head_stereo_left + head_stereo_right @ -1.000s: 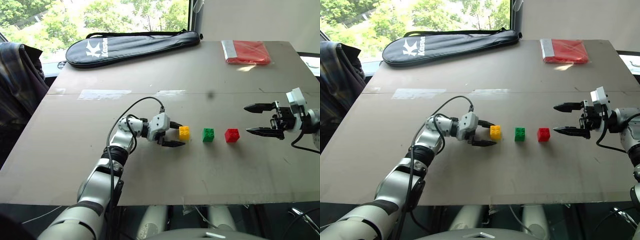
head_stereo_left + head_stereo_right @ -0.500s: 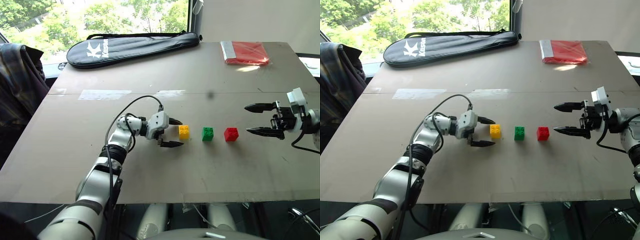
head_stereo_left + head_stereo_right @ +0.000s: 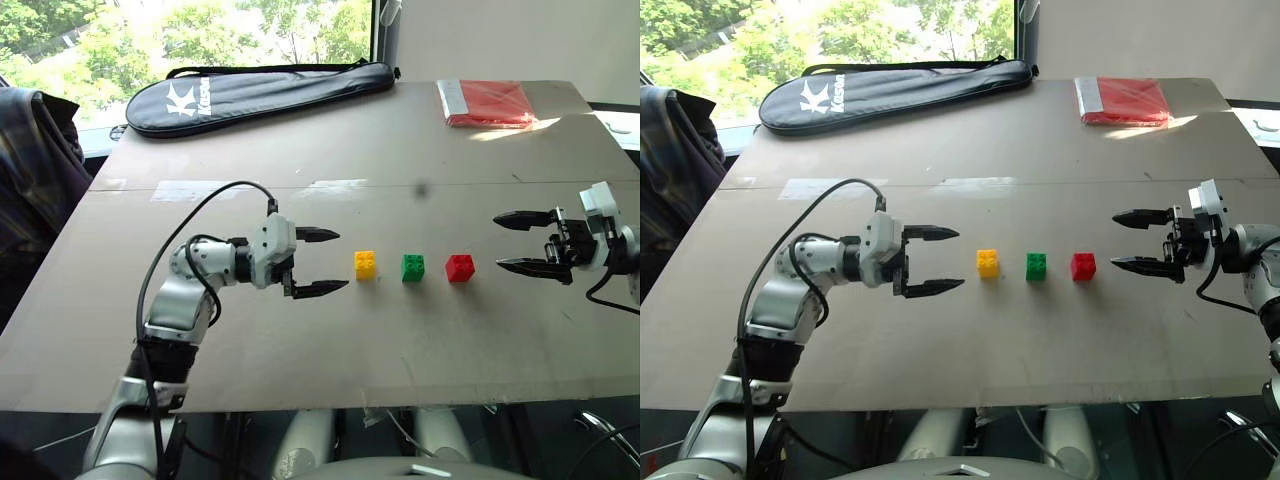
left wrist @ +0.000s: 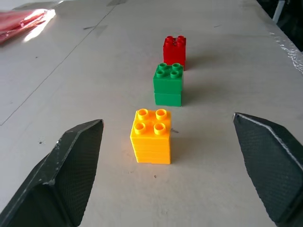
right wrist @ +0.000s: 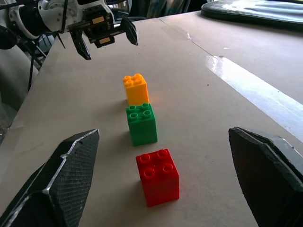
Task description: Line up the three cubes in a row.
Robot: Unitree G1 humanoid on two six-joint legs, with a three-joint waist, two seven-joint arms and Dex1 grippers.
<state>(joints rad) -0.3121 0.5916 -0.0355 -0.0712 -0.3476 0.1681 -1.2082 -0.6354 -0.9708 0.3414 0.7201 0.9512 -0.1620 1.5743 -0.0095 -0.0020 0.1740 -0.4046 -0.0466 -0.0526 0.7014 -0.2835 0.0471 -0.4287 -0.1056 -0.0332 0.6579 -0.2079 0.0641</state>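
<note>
Brown tabletop [image 3: 300, 340] by the window: three cubes sat in a row mid-frame, task looked done.

Yellow cube [image 3: 366, 264], green cube [image 3: 413, 267] and red cube [image 3: 460, 267] stood evenly spaced in one straight line, none touching. Left gripper [image 3: 318, 262], centre-left, had jaws spread wide, empty, just short of yellow. Right gripper [image 3: 520, 241], at the right edge, was equally wide, empty, clear of red. Likely only retreat left.
</note>
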